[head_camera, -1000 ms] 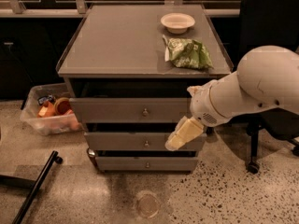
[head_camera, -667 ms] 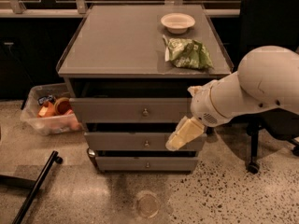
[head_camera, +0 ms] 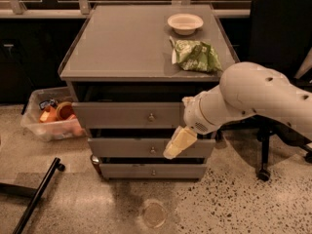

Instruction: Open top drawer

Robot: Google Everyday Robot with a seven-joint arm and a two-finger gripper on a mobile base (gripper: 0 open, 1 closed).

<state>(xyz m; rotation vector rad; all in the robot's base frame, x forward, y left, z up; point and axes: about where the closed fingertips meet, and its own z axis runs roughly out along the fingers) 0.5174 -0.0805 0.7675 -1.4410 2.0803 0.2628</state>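
Observation:
The top drawer (head_camera: 122, 115) is the wide grey front just under the cabinet top, with a small round metal knob (head_camera: 151, 116) at its middle and a dark gap above it. Two narrower grey drawer fronts sit below it. My gripper (head_camera: 178, 143), cream-coloured on a white arm (head_camera: 253, 99), hangs in front of the middle drawer (head_camera: 126, 147). It is right of that drawer's knob and below and right of the top drawer's knob, touching neither knob.
On the cabinet top (head_camera: 122, 43) lie a white bowl (head_camera: 185, 23) and a green bag (head_camera: 195, 56). A clear bin of items (head_camera: 51, 118) stands on the floor at left. A black office chair (head_camera: 278, 43) is at right, a black pole (head_camera: 36, 196) at lower left.
My arm and gripper have shifted a little to the left, closer to the column of knobs. The drawers have not moved.

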